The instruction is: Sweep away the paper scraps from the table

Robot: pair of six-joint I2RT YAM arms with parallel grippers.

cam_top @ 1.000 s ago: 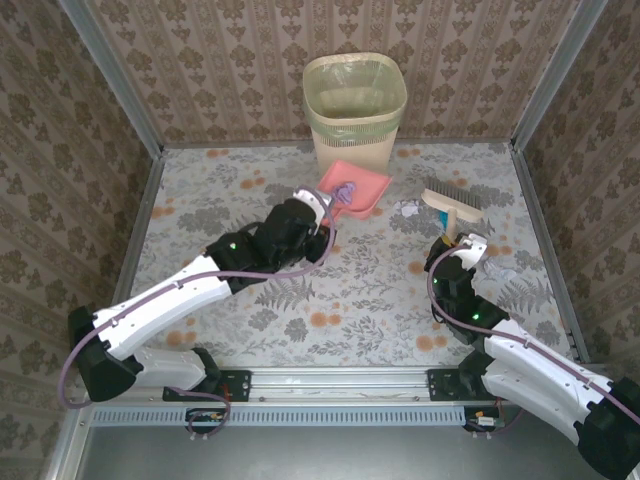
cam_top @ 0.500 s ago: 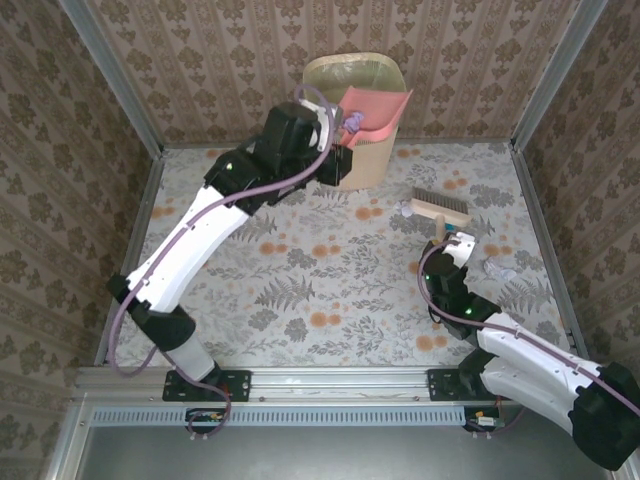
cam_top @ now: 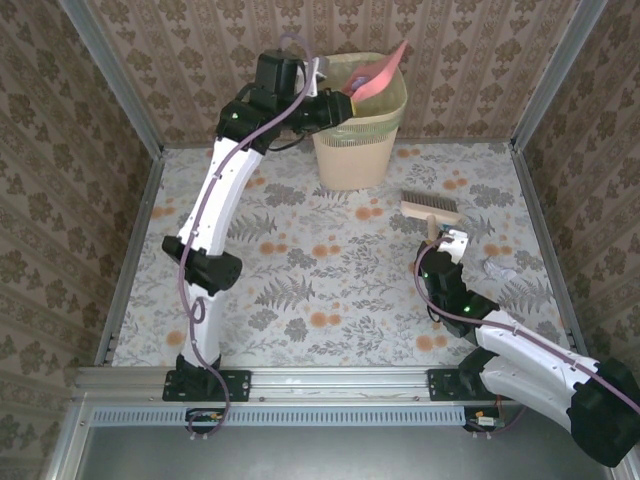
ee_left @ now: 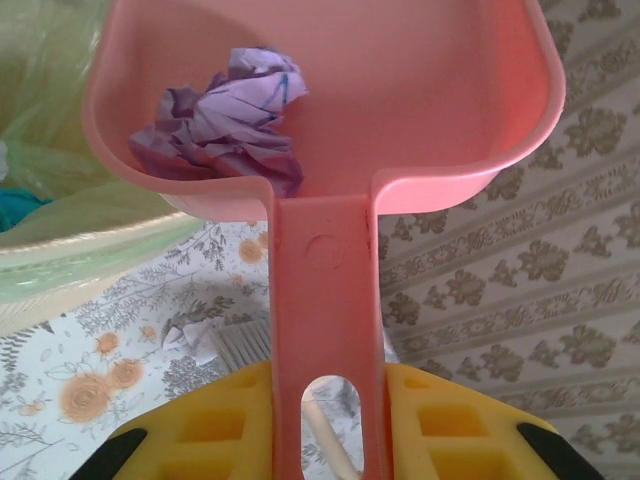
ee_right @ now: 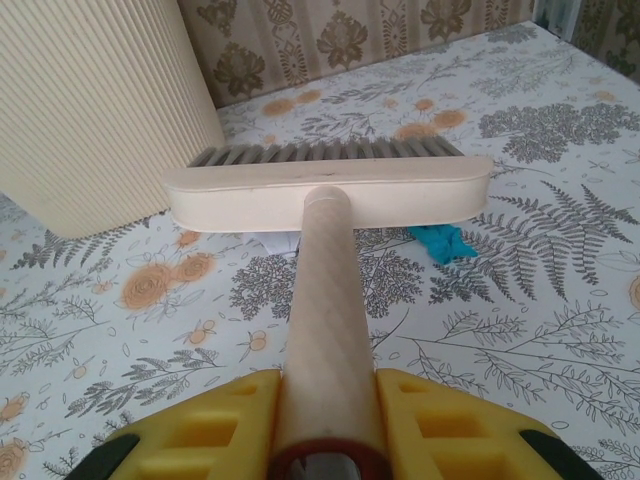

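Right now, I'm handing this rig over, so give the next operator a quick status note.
Left gripper: shut on the pink dustpan, raised and tilted over the bin; a lilac scrap sits in the pan, not yet dumped.
Right gripper: shut on the brush, which is low over the table.
Left to sweep: a teal scrap and a white scrap by the brush head, plus a white scrap near the right arm.

Brown damask-patterned walls (cam_top: 470, 70) close in the back and both sides, their motifs running in vertical stripes; aluminium rails (cam_top: 330, 382) frame the enclosure, with slanted posts at the rear corners; the light is soft and even, without hard shadows.
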